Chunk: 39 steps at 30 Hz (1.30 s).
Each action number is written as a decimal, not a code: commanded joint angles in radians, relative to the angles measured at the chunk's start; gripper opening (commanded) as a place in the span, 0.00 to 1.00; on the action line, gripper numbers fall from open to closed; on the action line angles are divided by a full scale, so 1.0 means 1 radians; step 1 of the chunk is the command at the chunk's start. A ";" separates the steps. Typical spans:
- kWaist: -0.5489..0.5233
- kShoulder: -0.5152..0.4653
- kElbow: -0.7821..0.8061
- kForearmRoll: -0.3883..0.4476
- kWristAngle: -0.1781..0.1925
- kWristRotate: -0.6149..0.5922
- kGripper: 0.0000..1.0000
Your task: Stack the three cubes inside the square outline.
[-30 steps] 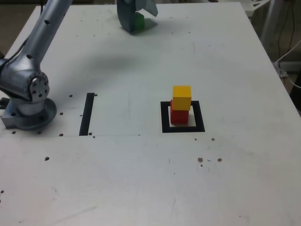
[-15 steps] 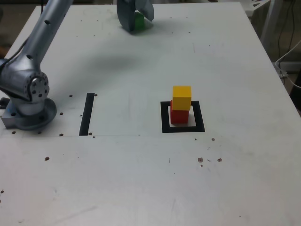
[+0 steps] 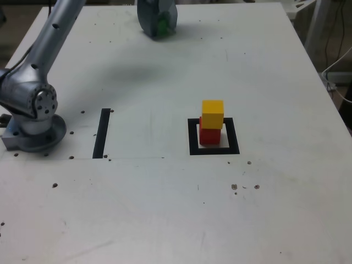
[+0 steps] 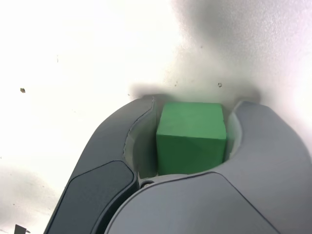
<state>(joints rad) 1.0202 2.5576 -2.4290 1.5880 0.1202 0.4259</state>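
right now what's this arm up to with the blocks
The arm's gripper is at the far end of the table, with its jaws around the green cube; the wrist view shows the cube sitting between them. Nearer the camera, the yellow cube already sits on the red cube inside the square outline. So two of three are stacked, and the green one is not yet on the stack.

Green cube [image 4: 191, 137] between my grey gripper [image 4: 187, 124] jaws. Yellow cube [image 3: 213, 114] over red cube [image 3: 209, 135]; black square outline [image 3: 214, 149], white centre.
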 commanded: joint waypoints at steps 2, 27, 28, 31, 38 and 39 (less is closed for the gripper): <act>-0.019 -0.033 0.013 0.028 0.004 0.007 0.28; -0.476 -0.446 0.430 0.013 -0.025 -0.077 0.28; -0.498 -0.464 0.448 0.012 -0.026 -0.088 0.28; -0.568 -0.515 0.501 0.007 -0.028 -0.124 0.28; -0.743 -0.595 0.601 -0.018 -0.035 -0.221 0.28; -0.771 -0.601 0.609 -0.022 -0.038 -0.236 0.28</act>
<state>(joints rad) 0.2775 1.9683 -1.8319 1.5574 0.0856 0.2064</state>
